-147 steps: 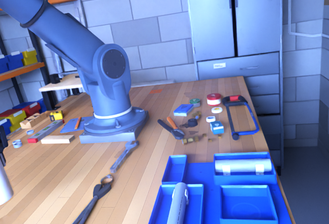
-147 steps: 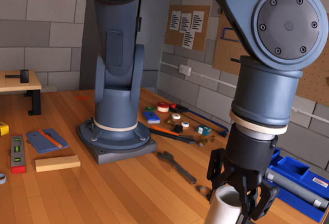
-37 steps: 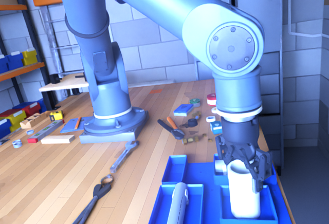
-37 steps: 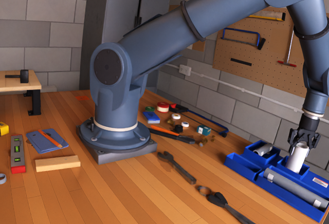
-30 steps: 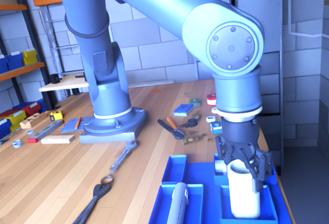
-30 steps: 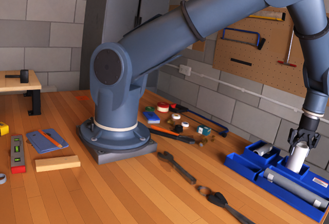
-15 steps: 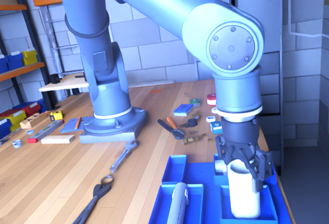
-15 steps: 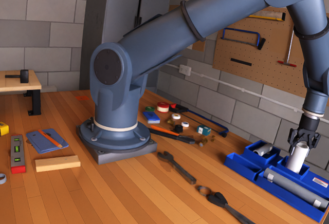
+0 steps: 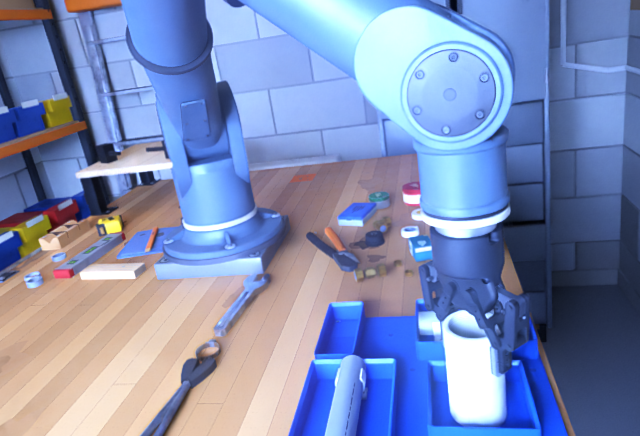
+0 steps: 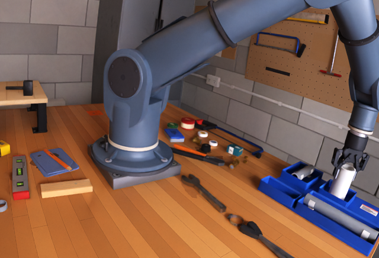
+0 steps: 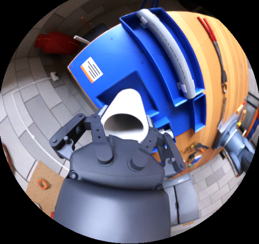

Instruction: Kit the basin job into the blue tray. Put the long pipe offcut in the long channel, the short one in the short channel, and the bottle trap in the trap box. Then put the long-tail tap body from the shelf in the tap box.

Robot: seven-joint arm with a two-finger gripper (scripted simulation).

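The white bottle trap stands nearly upright, slightly tilted, with its lower end in the trap box of the blue tray. The long grey pipe lies in the long channel beside it. The short grey pipe offcut lies in the short channel at the tray's far end. My gripper is closed around the upper end of the white bottle trap and holds it.
The arm's base stands mid-bench. A spanner, pliers, tape rolls and small fittings lie between base and tray. A raised shelf stands at the bench's far end.
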